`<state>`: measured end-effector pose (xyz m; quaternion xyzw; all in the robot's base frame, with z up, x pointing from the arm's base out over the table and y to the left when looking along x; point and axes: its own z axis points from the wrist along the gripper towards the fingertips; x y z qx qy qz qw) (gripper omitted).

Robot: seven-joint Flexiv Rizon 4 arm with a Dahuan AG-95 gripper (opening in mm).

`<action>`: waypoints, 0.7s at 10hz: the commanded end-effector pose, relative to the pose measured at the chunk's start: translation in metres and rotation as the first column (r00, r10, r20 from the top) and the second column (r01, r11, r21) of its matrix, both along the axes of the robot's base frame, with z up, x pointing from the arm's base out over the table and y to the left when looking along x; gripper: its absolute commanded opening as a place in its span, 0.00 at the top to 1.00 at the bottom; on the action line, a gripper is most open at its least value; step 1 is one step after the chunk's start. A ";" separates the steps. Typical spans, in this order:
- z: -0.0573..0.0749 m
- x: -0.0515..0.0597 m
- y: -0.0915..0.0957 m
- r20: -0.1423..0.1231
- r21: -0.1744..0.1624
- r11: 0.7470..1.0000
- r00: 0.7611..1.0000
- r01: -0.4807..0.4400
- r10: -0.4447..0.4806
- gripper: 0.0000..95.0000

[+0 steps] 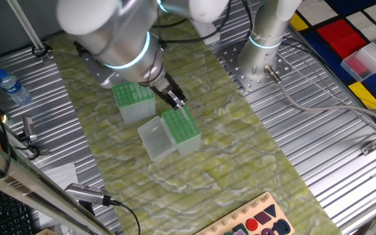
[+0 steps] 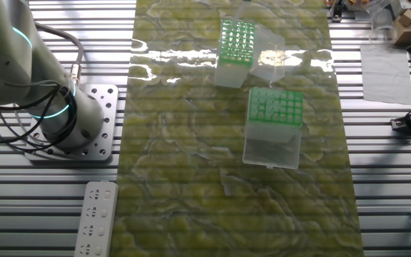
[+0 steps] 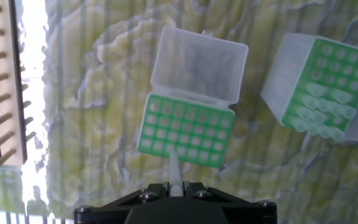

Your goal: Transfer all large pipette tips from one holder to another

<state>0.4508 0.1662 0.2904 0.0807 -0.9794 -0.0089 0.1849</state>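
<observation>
gripper clamped on one pipette tip, fingers together around its upper end, tip pointing down over the near edge row of the open-lid holder. that holder's green grid looks empty in the hand view, hinged clear lid folded flat behind it. second holder sits apart to the right, tilted in view, with the remaining large pipette tips filling a few rows on its lower side. both holders stand on the mottled green mat on the ribbed counter. arm leans over the holders.
</observation>
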 end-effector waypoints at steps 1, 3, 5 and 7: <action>0.005 -0.001 -0.006 0.000 -0.001 1.000 1.000 -0.011 0.011 1.00; 0.011 -0.001 -0.013 0.001 -0.025 0.998 0.999 -0.049 0.049 1.00; 0.019 0.001 -0.027 0.003 -0.068 0.989 0.992 -0.129 0.129 1.00; 0.034 0.009 -0.063 0.018 -0.090 0.966 0.969 -0.244 0.247 1.00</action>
